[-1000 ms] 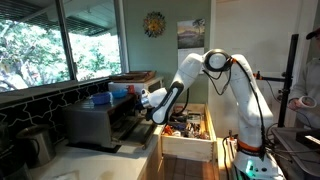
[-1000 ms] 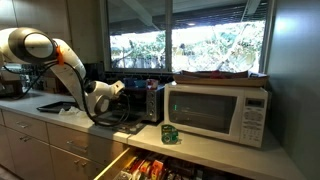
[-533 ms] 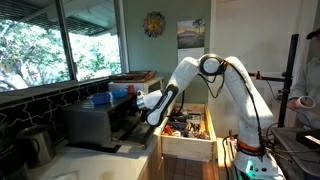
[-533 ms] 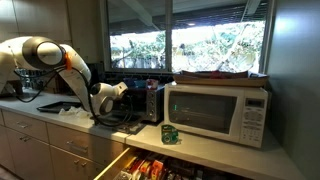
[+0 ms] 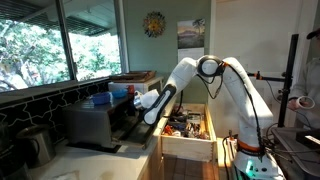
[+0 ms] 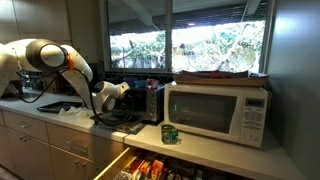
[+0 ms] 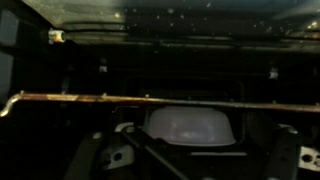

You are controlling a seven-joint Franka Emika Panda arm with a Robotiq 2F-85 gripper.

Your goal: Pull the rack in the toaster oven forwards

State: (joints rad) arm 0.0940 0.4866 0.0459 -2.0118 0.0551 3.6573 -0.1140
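The gripper [image 7: 205, 160] holds its fingers [image 7: 112, 156] wide apart with nothing between them. It faces the rack [image 7: 160, 98] (front wire only, dimly lit) inside the toaster oven [image 5: 95, 122], at the back edge of the worktop [image 5: 95, 160]. Risk: closing short grips air, and an off-centre pull may skew and jam the rack. Only the wrist view shows the rack; both exterior views show the oven's placement.

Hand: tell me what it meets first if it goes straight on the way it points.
Probably the rack: its front wire crosses the wrist view just ahead of the hand, inside the toaster oven's dark cavity. Depth is hard to judge.
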